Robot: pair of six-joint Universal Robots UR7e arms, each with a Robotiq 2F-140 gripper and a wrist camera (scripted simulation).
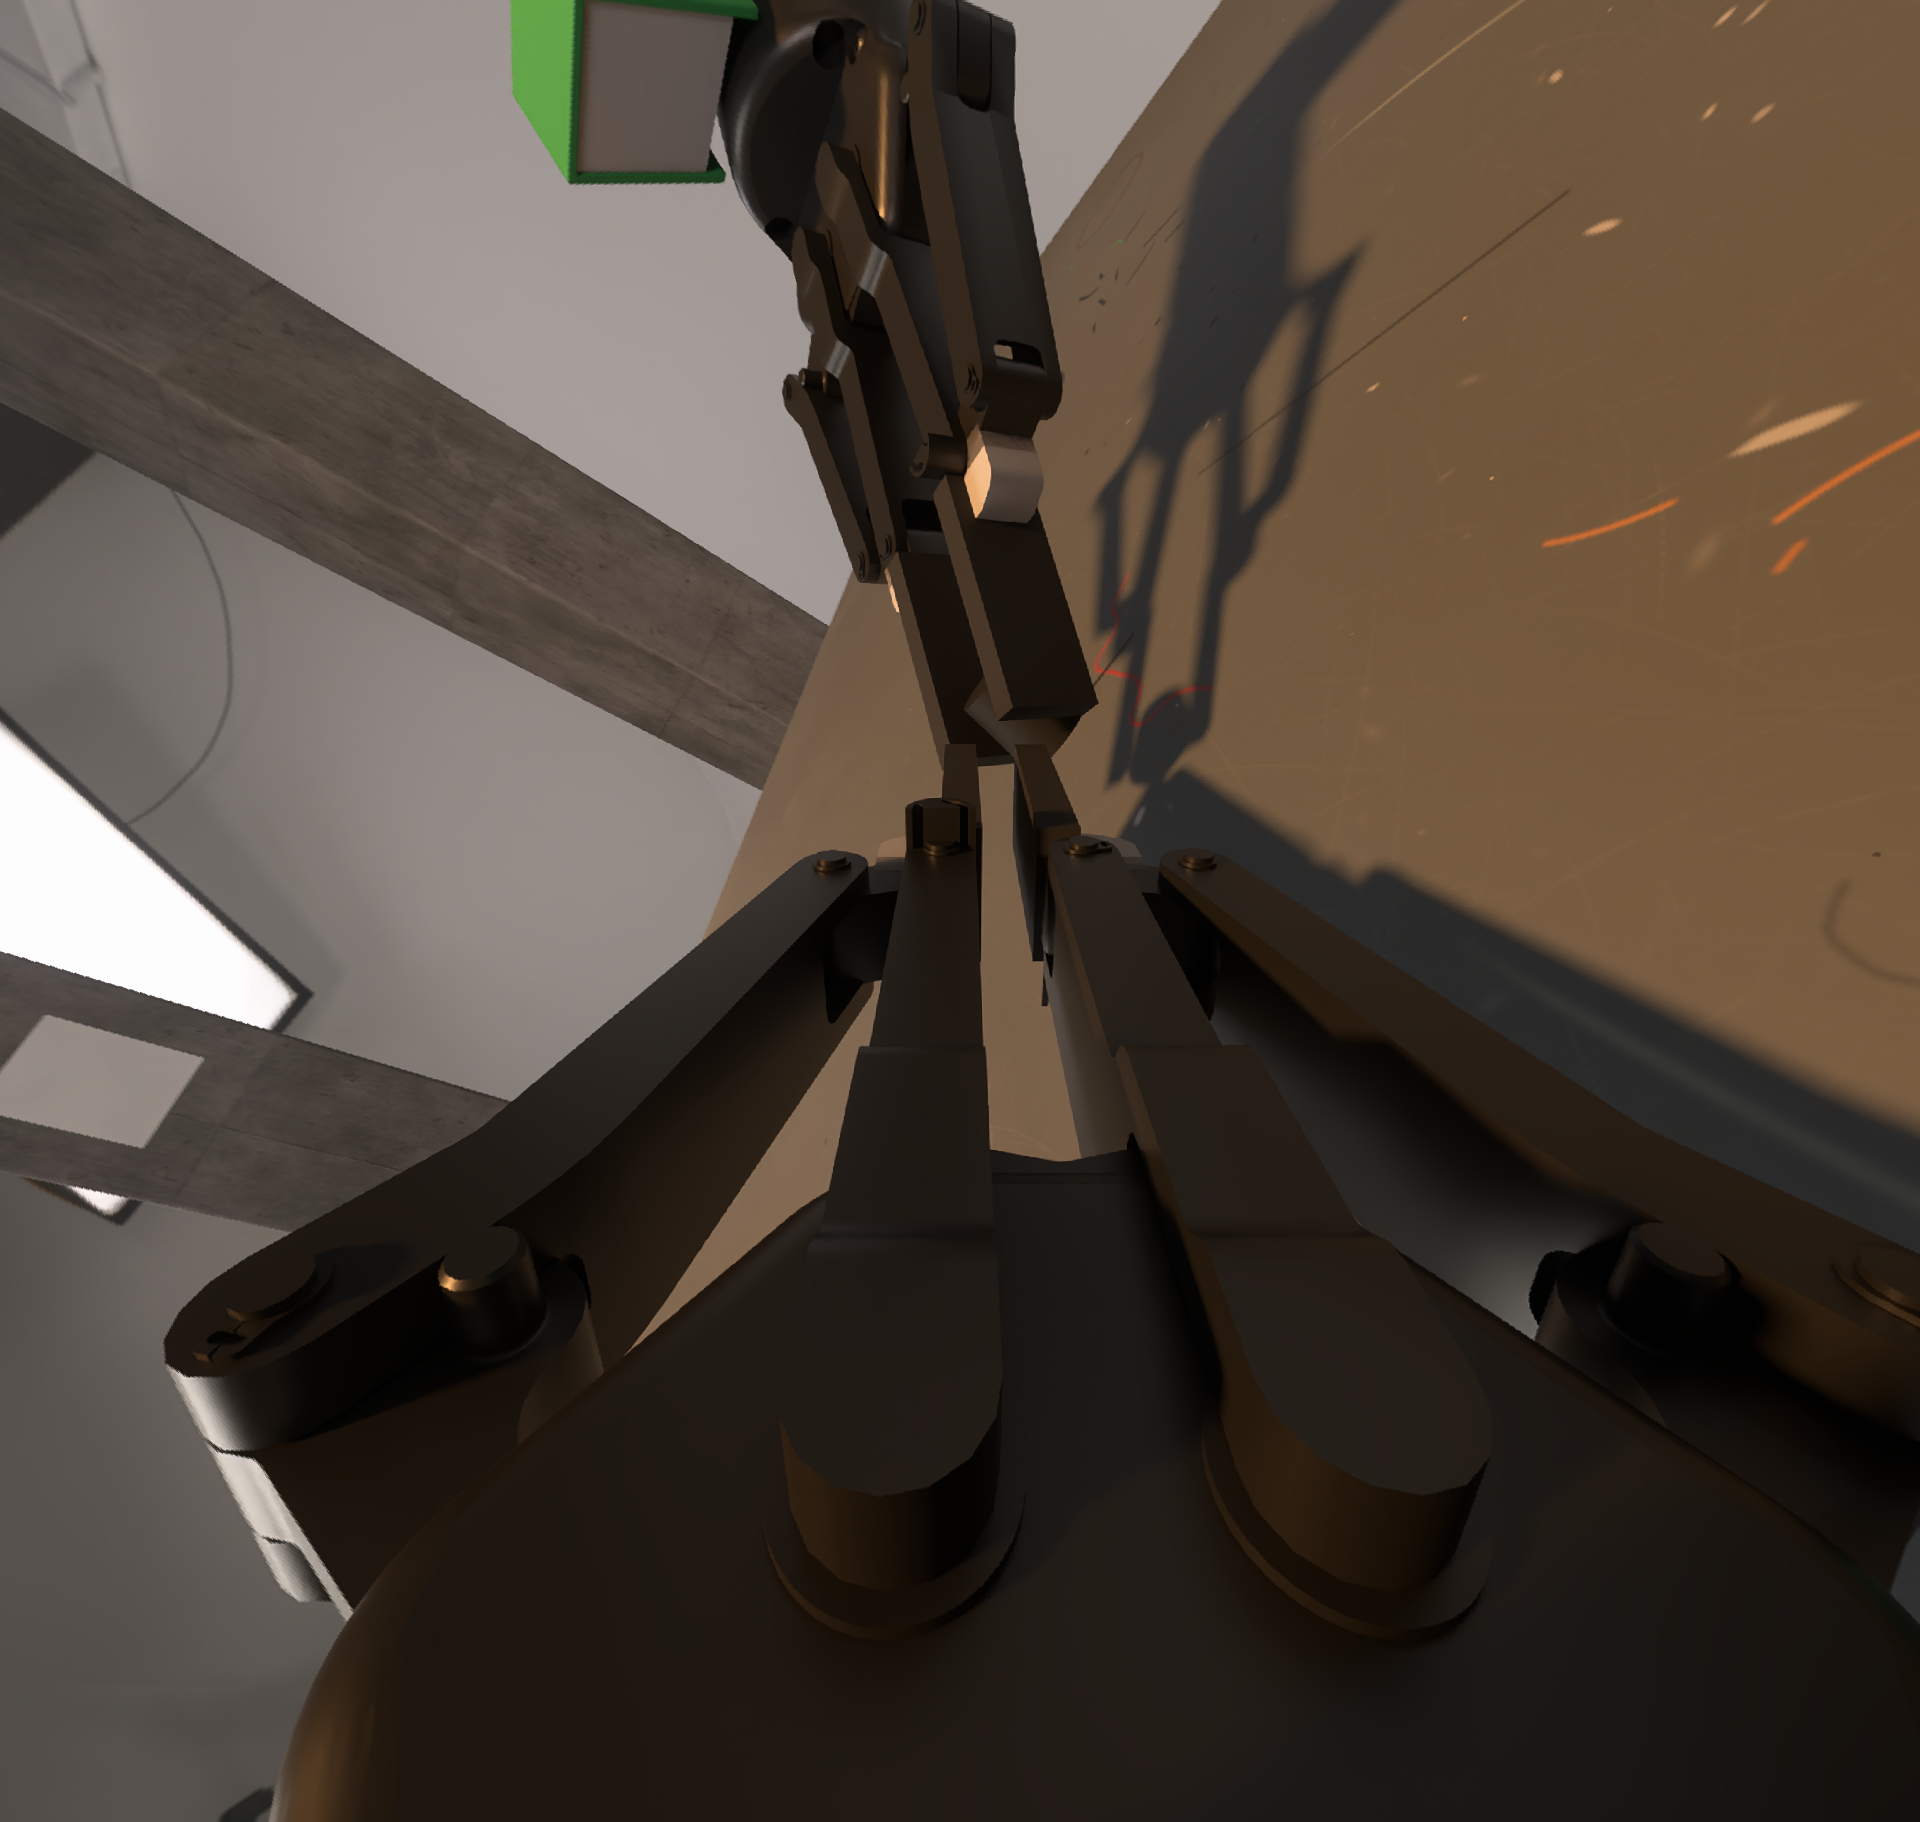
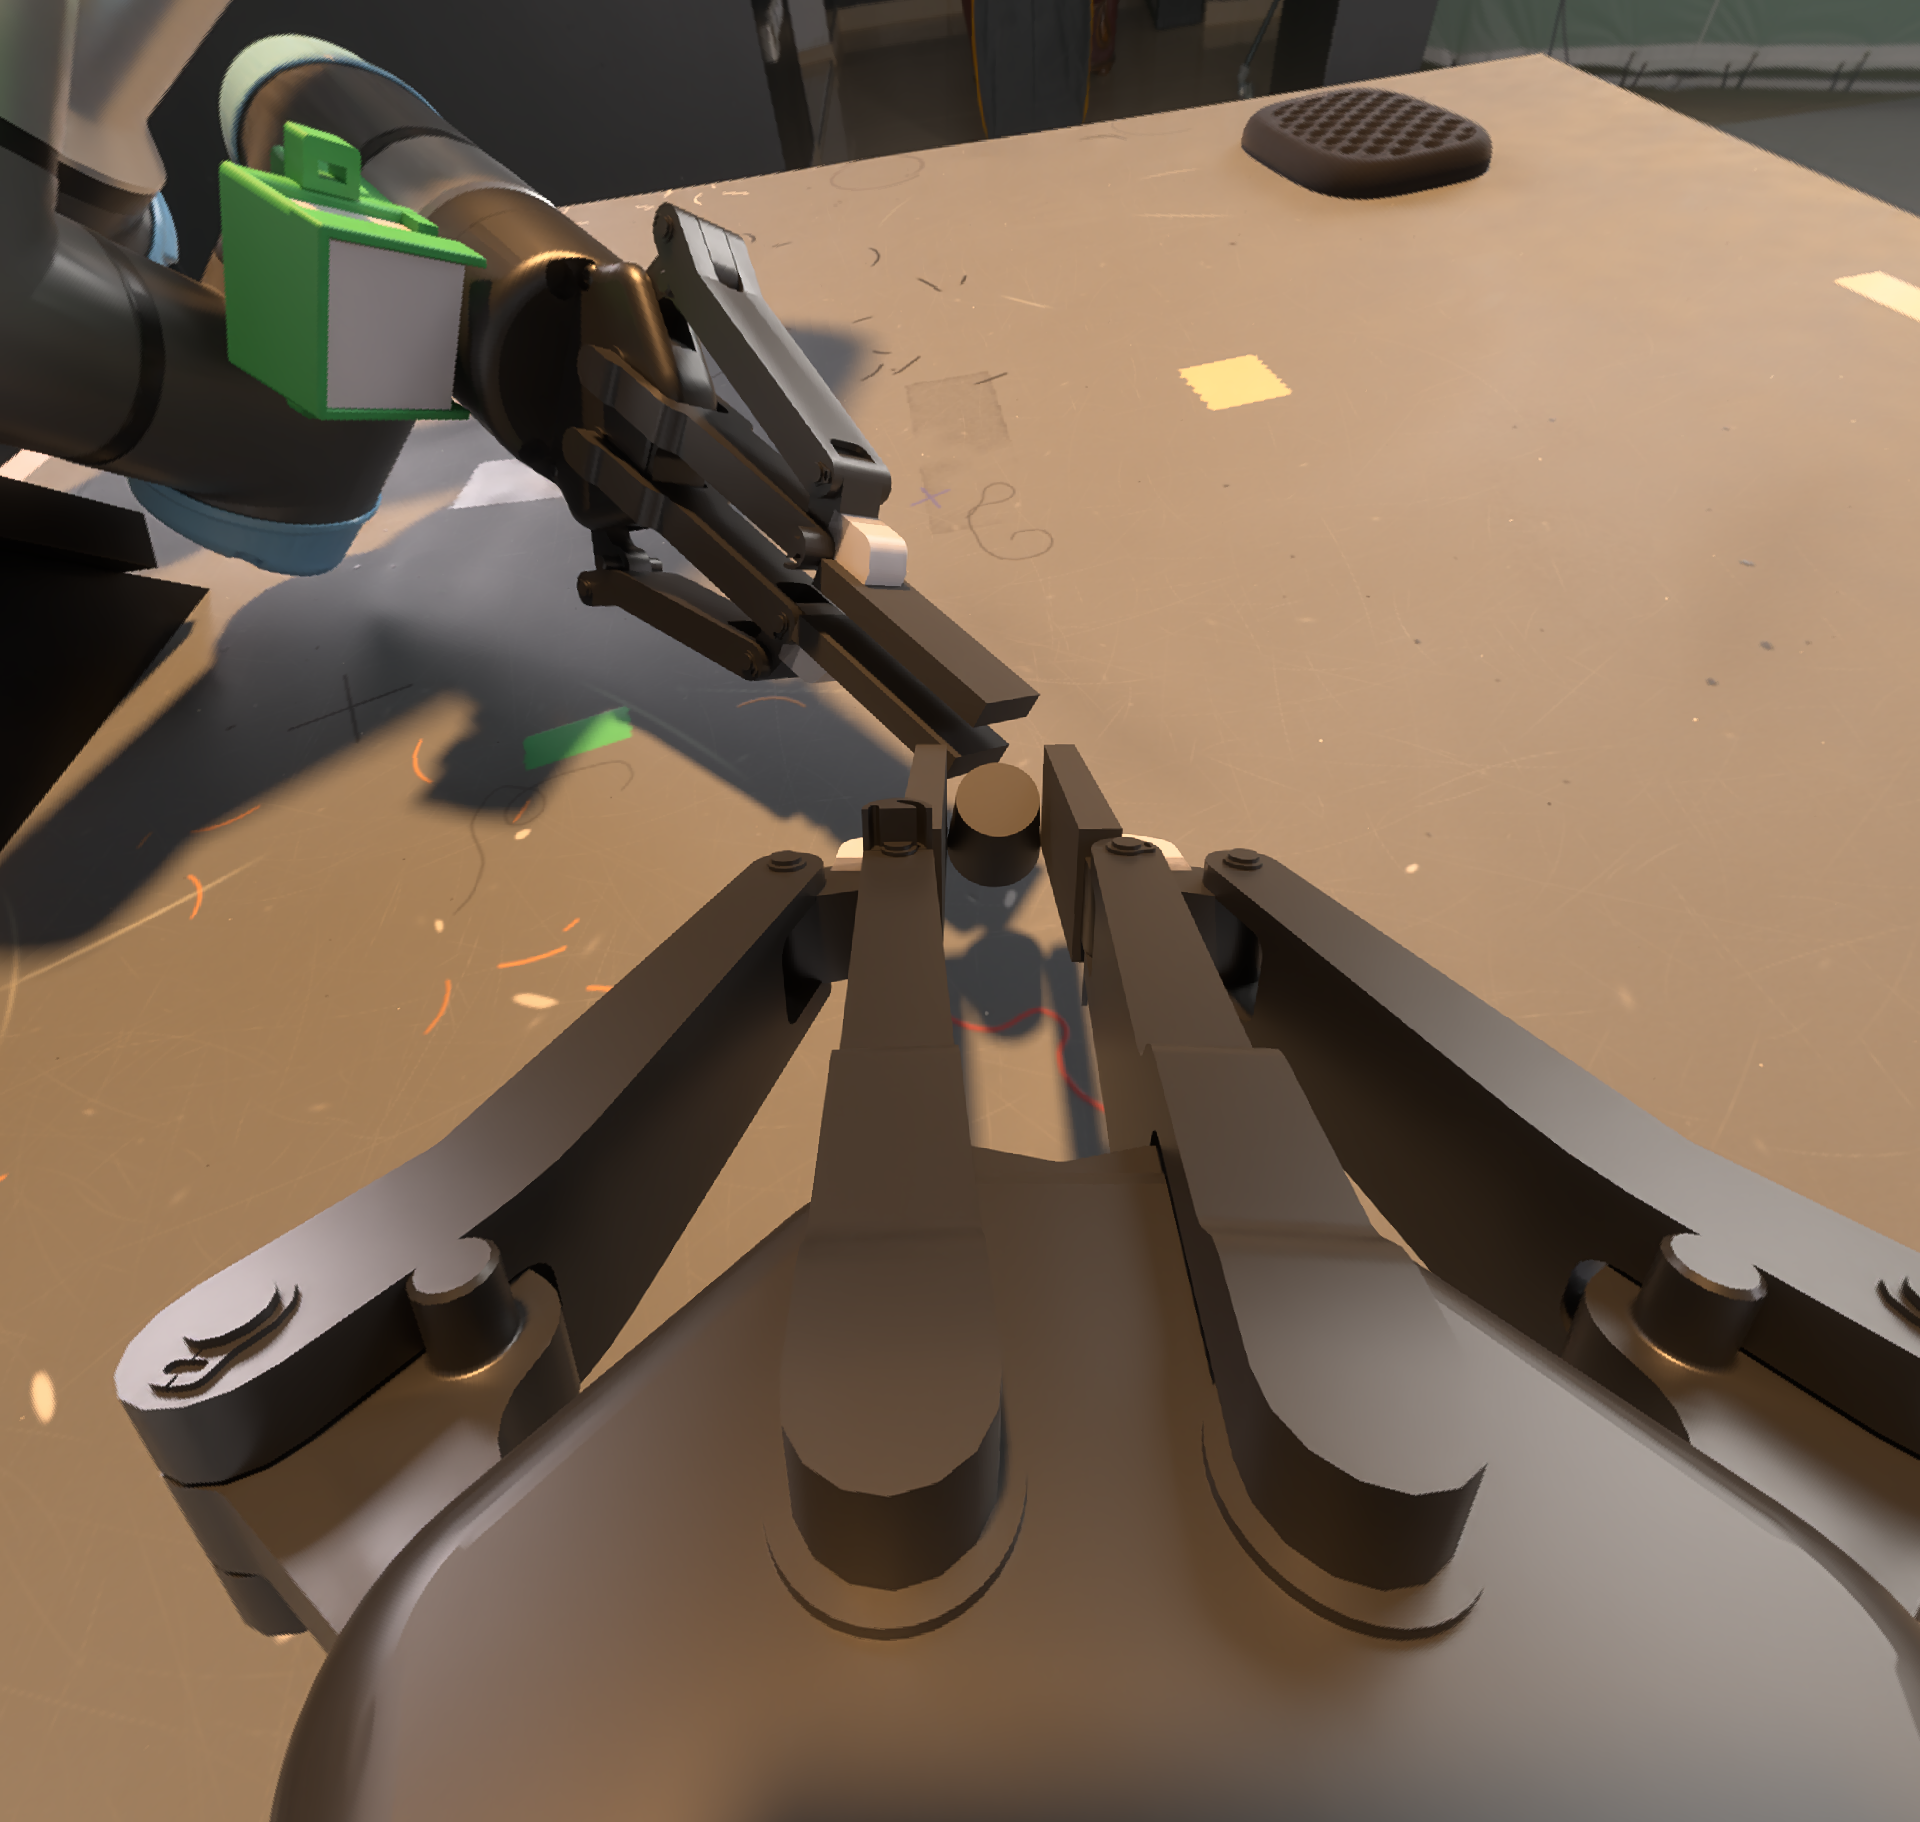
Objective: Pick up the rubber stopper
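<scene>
- In the right wrist view, the right gripper (image 2: pixel 1000 796) is closing around the rubber stopper (image 2: pixel 995 822). One pad is sitting at its 9 o'clock side and the other at its 3 o'clock side. Only the thinnest sliver is showing on the 3 o'clock side.
- The stopper is standing wide end up over the table (image 2: pixel 1455 629), with a shadow lying toward 6 o'clock beneath it. It is probably already clear of the surface, though that is not certain.
- The left gripper (image 2: pixel 987 723) is reaching in from 10 o'clock. Its fingers are drawn almost together with nothing seen between them, and their tips are hovering just beyond the stopper at 12 o'clock.
- A good lift is calling for firm squeeze on both tapered flanks and a straight rise. The left tips should be kept from nudging the stopper out of the pads.
- A perforated dark pad (image 2: pixel 1366 146) is lying far off at 1 o'clock, well apart.
- In the left wrist view, the left fingers are showing a narrow slit. The right gripper is descending from 12 o'clock to meet them.
- The stopper itself is hidden behind the meeting fingertips here, so only the right wrist view is confirming the grasp.
- This view alone is showing the right gripper's shadow thrown across the table at 2 o'clock, and its green camera housing (image 1: pixel 623 58) at 11 o'clock.
</scene>
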